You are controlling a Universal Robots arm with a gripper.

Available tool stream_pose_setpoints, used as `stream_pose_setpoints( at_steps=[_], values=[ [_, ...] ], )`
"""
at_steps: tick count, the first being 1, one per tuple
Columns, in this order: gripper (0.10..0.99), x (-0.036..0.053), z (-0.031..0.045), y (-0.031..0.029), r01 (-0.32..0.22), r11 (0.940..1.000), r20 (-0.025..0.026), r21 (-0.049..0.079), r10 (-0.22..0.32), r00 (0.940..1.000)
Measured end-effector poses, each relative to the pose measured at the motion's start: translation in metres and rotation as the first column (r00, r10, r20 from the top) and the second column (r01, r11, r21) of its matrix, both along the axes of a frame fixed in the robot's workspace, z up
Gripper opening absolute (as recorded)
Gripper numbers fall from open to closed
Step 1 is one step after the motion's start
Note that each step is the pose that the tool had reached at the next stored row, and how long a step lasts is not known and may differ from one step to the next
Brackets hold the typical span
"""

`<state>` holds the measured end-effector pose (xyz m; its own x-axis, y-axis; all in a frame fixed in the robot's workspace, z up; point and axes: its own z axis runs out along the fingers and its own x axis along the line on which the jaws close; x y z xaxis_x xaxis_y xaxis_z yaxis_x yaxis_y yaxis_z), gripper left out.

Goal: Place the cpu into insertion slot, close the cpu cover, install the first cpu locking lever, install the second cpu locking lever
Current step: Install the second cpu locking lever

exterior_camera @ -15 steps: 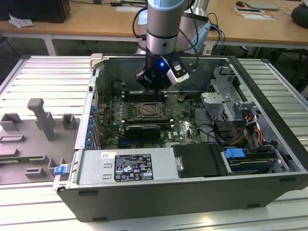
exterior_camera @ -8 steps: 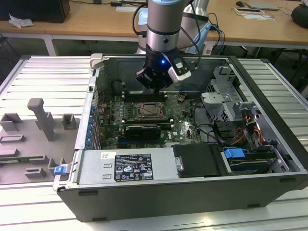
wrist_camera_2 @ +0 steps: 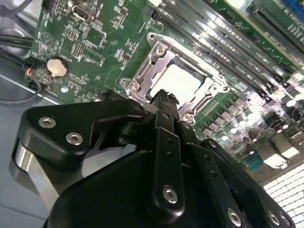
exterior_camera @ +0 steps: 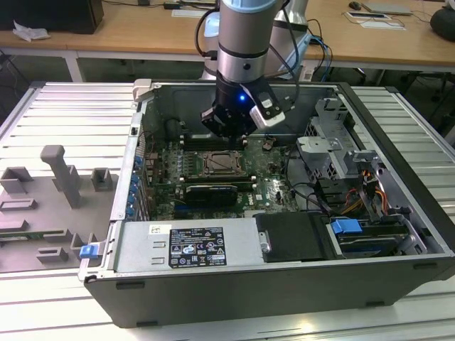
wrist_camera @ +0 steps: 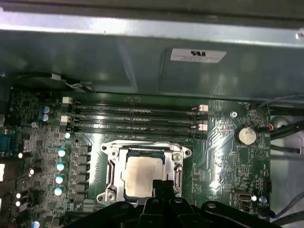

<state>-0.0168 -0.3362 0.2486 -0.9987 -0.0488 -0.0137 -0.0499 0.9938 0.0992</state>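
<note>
Ribbed grey metal table [exterior_camera: 398, 121], light wooden desks [exterior_camera: 128, 32] behind, dark floor beneath.

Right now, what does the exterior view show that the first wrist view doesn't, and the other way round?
Exterior view alone: the whole computer case, the blue-lit arm above it, and a grey fixture tray on that view's left. First wrist view alone: the coin battery. Both: the motherboard, the cpu framed by the cpu cover and the gripper.

cpu [wrist_camera: 141, 176] inside cpu cover [wrist_camera: 112, 164]
</note>
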Motion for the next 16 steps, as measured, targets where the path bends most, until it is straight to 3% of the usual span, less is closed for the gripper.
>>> stream_pose_setpoints(
  at_steps=[10, 11, 16],
  values=[
    [0.106, -0.0002, 0.0000, -0.0176, 0.000, 1.0000, -0.0001, 0.000, 0.000, 1.0000],
    [0.106, -0.0002, 0.0000, -0.0194, 0.000, 1.0000, -0.0020, 0.000, 0.000, 1.0000],
    [0.106, -0.0002, -0.0002, -0.0206, 0.000, 1.0000, -0.0026, 0.005, 0.000, 1.0000]
  ],
)
